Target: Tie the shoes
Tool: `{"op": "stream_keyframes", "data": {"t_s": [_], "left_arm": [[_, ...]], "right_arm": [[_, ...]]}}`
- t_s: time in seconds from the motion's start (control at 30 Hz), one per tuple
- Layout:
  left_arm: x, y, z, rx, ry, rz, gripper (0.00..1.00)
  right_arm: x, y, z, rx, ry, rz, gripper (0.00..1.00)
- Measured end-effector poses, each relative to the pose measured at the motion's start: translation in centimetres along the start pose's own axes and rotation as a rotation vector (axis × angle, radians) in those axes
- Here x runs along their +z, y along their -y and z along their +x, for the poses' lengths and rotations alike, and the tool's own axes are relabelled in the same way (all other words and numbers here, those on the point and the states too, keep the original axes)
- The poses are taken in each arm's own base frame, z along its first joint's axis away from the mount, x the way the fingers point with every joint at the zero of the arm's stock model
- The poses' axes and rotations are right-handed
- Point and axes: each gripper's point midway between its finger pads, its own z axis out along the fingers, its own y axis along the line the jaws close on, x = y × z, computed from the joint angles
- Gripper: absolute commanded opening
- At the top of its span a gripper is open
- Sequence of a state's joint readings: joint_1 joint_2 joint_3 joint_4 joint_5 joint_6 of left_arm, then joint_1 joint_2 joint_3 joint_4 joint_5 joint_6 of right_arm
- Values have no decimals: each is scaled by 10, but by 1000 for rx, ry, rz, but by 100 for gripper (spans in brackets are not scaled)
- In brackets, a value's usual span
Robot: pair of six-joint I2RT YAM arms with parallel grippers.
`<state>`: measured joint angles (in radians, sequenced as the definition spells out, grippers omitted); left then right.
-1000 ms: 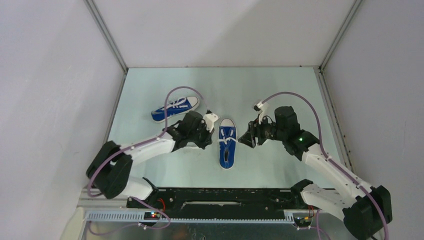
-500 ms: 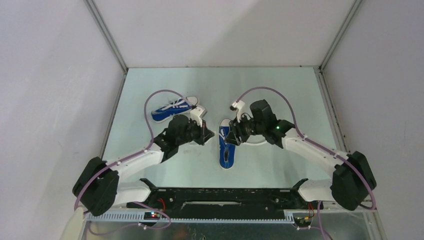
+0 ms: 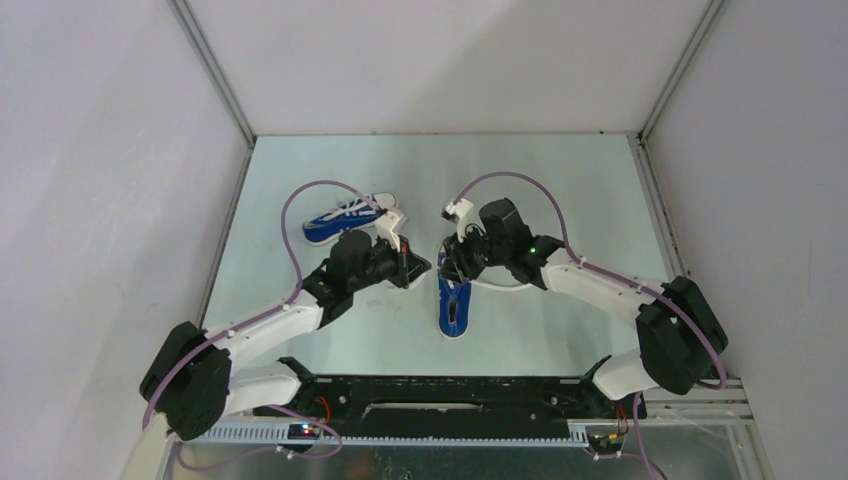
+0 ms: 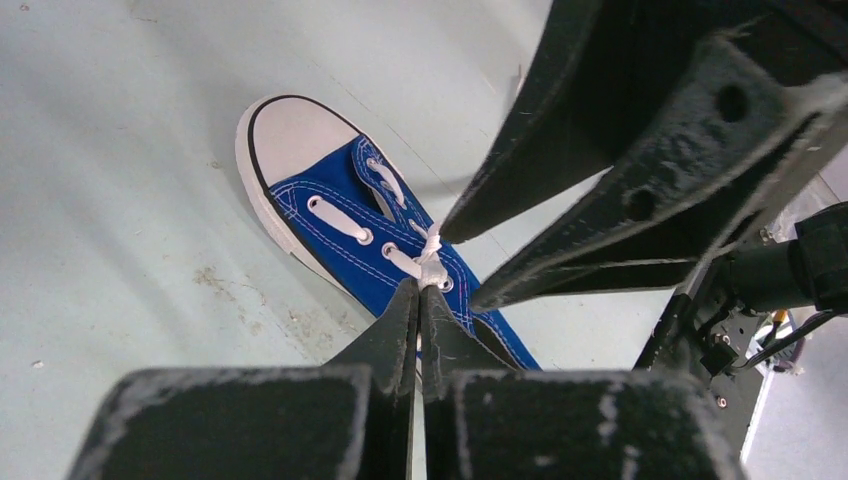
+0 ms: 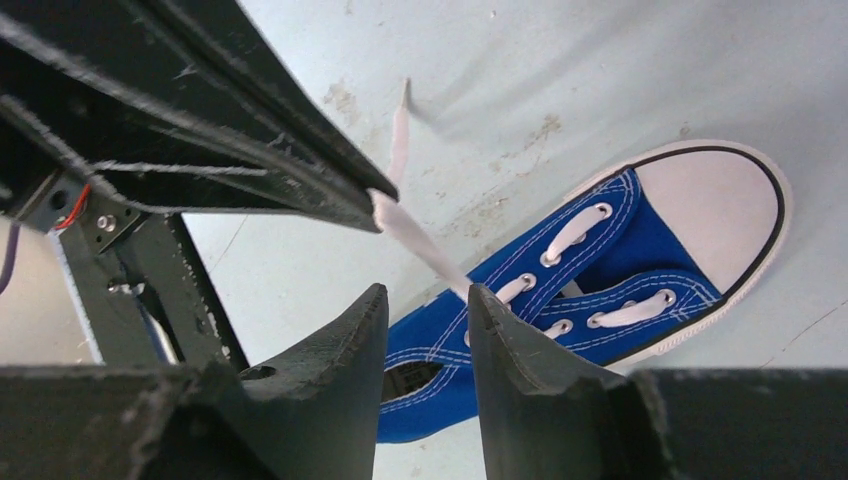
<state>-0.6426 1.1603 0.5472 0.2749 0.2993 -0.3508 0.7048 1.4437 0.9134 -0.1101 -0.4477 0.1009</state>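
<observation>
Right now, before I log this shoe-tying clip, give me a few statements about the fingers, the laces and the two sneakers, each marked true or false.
1. The left fingers are shut on a white lace. True.
2. The right fingers are pressed together. False: a gap shows between them.
3. Both sets of fingers are at the same blue canvas sneaker with white toe cap. True.
4. The second blue canvas sneaker touches the first. False: it lies apart, further left and further back.

The left gripper (image 3: 418, 266) and right gripper (image 3: 447, 268) meet over a blue shoe (image 3: 452, 306). Another blue shoe (image 3: 326, 226) lies farther back.
</observation>
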Motion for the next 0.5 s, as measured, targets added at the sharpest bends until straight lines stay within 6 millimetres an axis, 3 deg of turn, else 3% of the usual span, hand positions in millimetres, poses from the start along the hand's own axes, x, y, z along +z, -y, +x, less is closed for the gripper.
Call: {"op": "stream_keyframes", "data": {"t_s": [0.17, 0.23, 0.37, 0.5], "left_arm": [[0, 1, 0, -8, -1, 2, 0], [0, 1, 0, -9, -1, 3, 0], [0, 1, 0, -9, -1, 4, 0], [0, 1, 1, -10, -3, 2, 0]], "right_arm": [[10, 8, 1, 0, -1, 20, 33], [13, 10, 1, -1, -1, 26, 26], [17, 11, -2, -5, 12, 27, 2], [18, 11, -7, 7, 32, 26, 0]]}}
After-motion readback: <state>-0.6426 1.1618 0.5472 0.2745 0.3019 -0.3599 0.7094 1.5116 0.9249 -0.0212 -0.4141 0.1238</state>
